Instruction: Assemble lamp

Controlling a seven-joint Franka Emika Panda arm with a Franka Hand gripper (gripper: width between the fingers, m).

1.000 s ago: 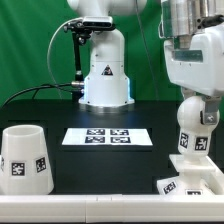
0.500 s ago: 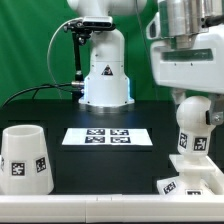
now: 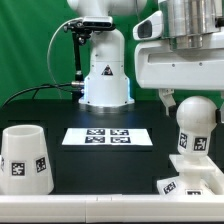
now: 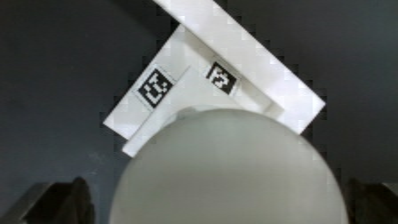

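Bulb standing upright on the base
The bulb (image 3: pixel 194 125) is standing on the base (image 3: pixel 196 172), near on the exterior view's right, long axis vertical, round head pointing up; the claw (image 4: pixel 217 200) is hovering above, fingers apart.

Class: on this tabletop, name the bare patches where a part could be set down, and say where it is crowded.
Bare table lies between the shade and the marker board, and in front of that board. Crowded: the exterior view's right, where the bulb stands on the base under the arm.
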